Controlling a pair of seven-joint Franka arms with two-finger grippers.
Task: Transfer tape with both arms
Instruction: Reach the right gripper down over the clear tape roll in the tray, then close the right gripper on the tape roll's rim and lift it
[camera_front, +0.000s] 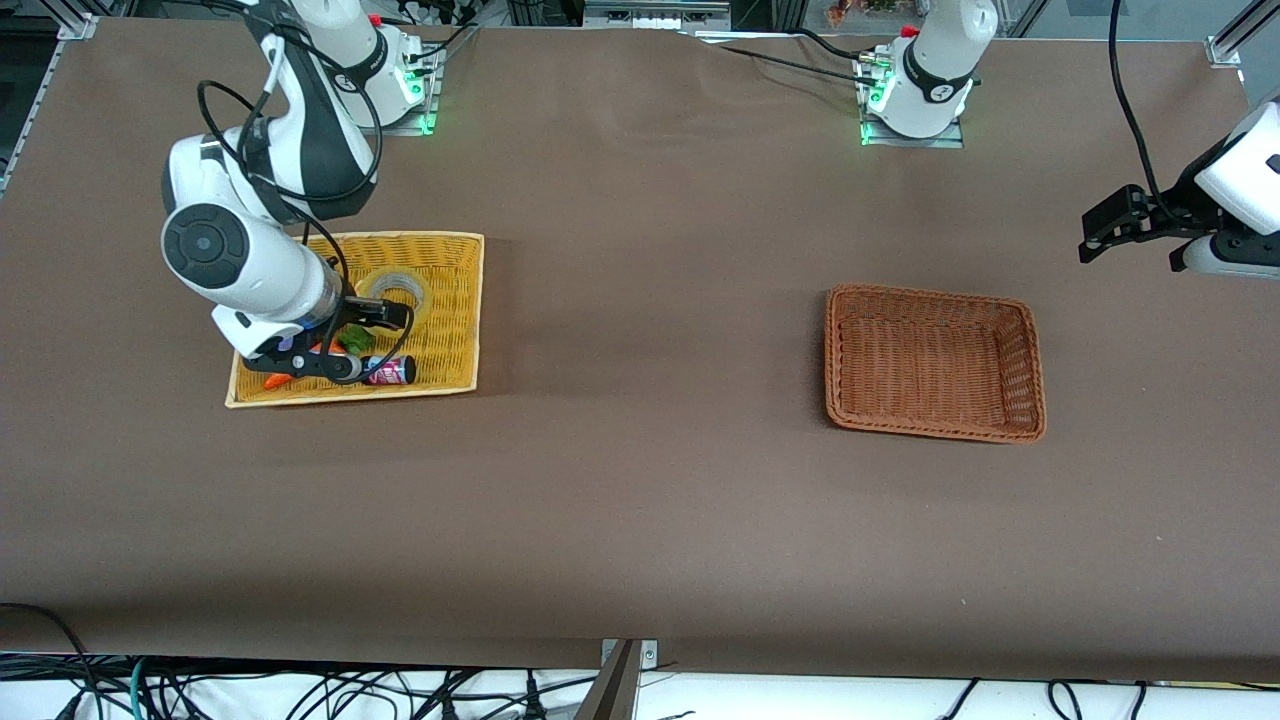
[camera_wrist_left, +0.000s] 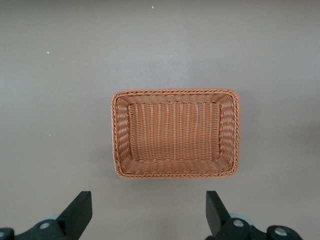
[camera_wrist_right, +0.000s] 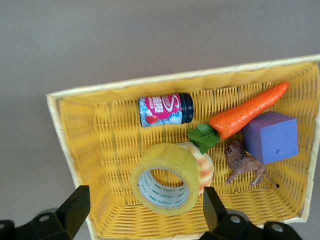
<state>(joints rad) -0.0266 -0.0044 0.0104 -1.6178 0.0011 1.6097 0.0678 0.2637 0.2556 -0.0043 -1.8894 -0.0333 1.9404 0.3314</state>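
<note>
The tape (camera_front: 397, 289), a translucent yellowish roll with a grey-white core, lies in the yellow basket (camera_front: 410, 238) toward the right arm's end of the table. In the right wrist view the tape (camera_wrist_right: 167, 185) leans on a croissant toy (camera_wrist_right: 205, 165) inside the yellow basket (camera_wrist_right: 175, 77). My right gripper (camera_front: 372, 340) hangs open over that basket, its jaws (camera_wrist_right: 144, 210) spread wide to either side of the roll and touching nothing. My left gripper (camera_front: 1092, 240) waits open and empty above the table at the left arm's end; it (camera_wrist_left: 149, 212) looks down on the brown basket.
The yellow basket also holds a pink-labelled bottle (camera_wrist_right: 165, 110), a toy carrot (camera_wrist_right: 250, 110), a purple block (camera_wrist_right: 272, 136) and a small lion figure (camera_wrist_right: 245, 164). An empty brown wicker basket (camera_front: 930, 295) stands toward the left arm's end; it also shows in the left wrist view (camera_wrist_left: 175, 93).
</note>
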